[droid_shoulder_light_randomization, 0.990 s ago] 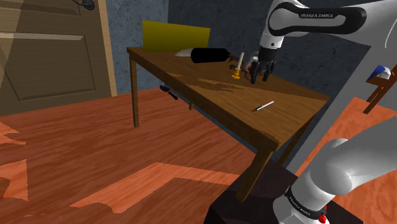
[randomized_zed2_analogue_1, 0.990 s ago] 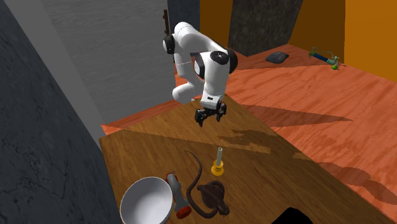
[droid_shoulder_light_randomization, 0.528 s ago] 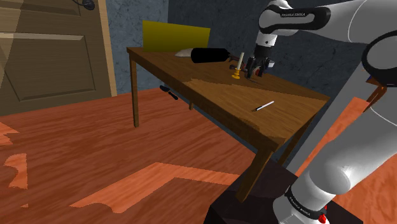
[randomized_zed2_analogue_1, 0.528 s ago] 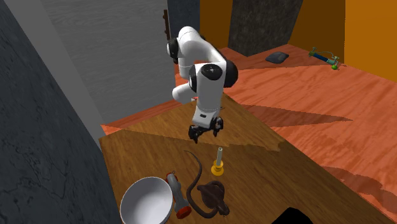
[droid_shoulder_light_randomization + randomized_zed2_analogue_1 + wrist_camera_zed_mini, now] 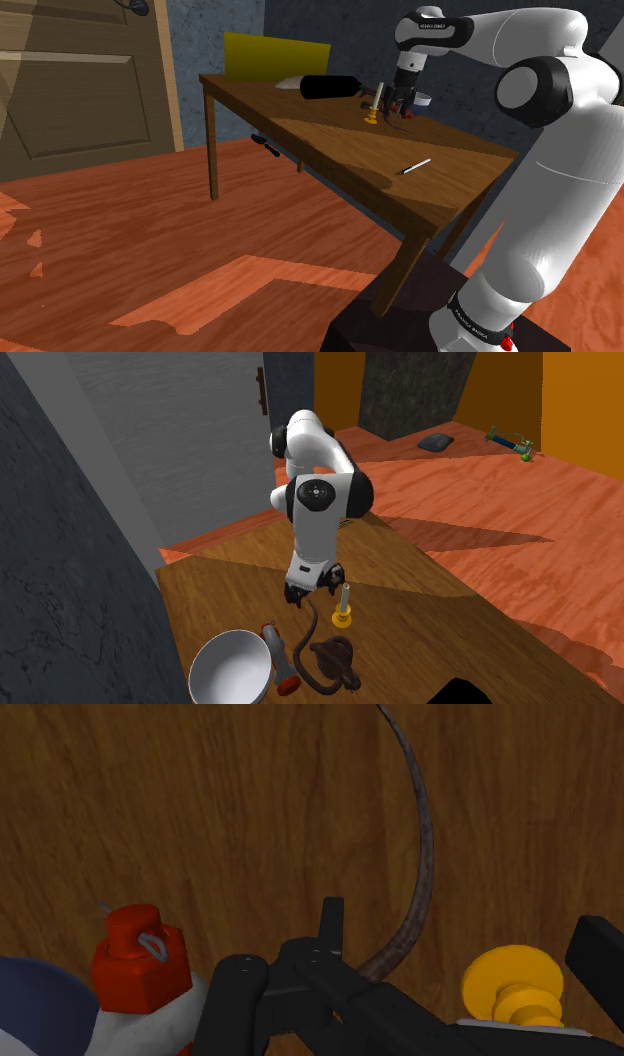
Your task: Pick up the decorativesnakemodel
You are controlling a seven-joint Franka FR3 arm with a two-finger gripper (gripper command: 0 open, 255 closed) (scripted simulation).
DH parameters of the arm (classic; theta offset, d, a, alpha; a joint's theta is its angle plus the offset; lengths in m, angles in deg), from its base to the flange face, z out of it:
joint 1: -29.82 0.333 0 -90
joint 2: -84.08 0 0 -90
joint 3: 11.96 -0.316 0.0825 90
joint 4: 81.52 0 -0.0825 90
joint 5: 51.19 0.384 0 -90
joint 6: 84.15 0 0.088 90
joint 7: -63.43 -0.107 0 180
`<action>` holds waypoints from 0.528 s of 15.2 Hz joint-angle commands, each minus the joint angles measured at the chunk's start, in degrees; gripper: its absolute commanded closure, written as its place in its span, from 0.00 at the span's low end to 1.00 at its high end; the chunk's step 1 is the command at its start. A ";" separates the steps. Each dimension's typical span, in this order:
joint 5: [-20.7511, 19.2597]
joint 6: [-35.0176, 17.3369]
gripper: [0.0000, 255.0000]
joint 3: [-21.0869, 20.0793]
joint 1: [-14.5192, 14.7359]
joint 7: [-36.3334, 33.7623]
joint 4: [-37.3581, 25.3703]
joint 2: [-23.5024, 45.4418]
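Observation:
The snake model point(image 5: 330, 657) is a dark brown coil with a long thin tail, lying on the wooden table point(image 5: 420, 622) between a red-capped bottle point(image 5: 280, 660) and a candle in a yellow holder point(image 5: 342, 614). My black gripper point(image 5: 312, 590) hangs low over the tail's far end, open, with nothing between its fingers. In the wrist view the tail point(image 5: 420, 854) curves down between the open fingers of the gripper point(image 5: 420, 956), with the bottle's red cap point(image 5: 140, 962) beside one finger and the yellow holder point(image 5: 510, 984) beside the other. In the shoulder view the gripper point(image 5: 397, 108) is right next to the candle point(image 5: 374, 106).
A white bowl point(image 5: 232, 670) stands by the bottle near the grey wall. On the table point(image 5: 340, 150) also lie a black cylinder point(image 5: 330, 87) and a small white pen point(image 5: 416, 166). A yellow panel point(image 5: 275, 55) stands behind the table, and a wooden door point(image 5: 80, 80) is at the shoulder view's left.
The arm has swung across the table and come down, from above the bare wood to just over the snake's tail beside the candle. The fingers stay open.

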 commanded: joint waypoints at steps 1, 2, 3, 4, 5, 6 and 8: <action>0.61 -0.85 0.00 0.17 -0.48 0.69 -0.31 1.23; 0.56 -1.67 0.00 0.15 -0.43 0.67 0.64 1.09; 0.52 -2.49 0.00 0.13 -0.37 0.66 1.56 0.98; 0.48 -3.30 0.00 0.11 -0.32 0.66 2.46 0.88; 0.46 -4.10 0.00 0.09 -0.27 0.65 3.34 0.79; 0.44 -4.89 0.00 0.07 -0.23 0.65 4.19 0.73; 0.43 -5.35 0.00 0.06 -0.20 0.65 4.69 0.69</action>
